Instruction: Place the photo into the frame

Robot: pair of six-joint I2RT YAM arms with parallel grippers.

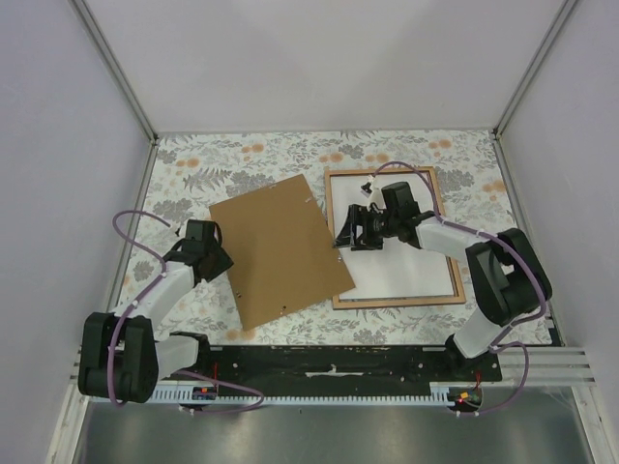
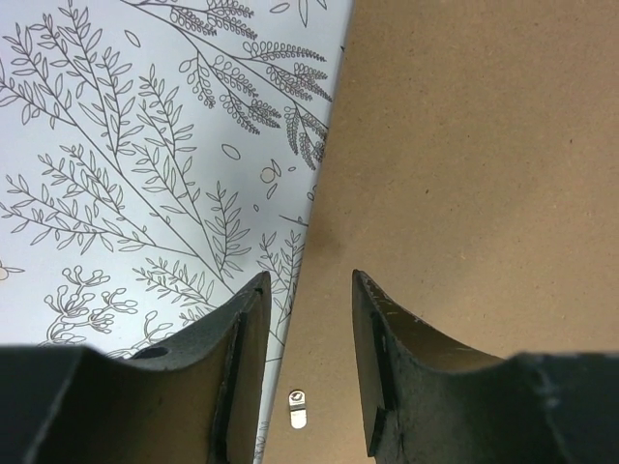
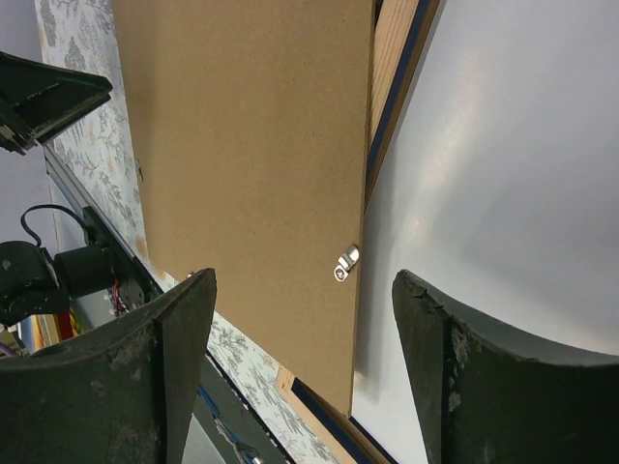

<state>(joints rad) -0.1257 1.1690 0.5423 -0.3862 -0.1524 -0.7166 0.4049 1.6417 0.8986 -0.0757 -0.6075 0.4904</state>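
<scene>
Got the photo (image 1: 411, 271) white side up inside the frame (image 1: 406, 303), seemingly. Right gripper (image 3: 305, 290) wide open over the frame's left side, left gripper (image 2: 308, 290) half-open on nothing, left of the frame. Slide backing panel (image 1: 276, 246) across gently, square to the frame.

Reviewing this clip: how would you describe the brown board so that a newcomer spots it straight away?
Start from the flower-patterned table and look at its middle. The brown board lies there, skewed, with its lower right corner overlapping the left edge of the wooden frame. It is the only plain brown panel, while the frame beside it holds a white sheet.
</scene>
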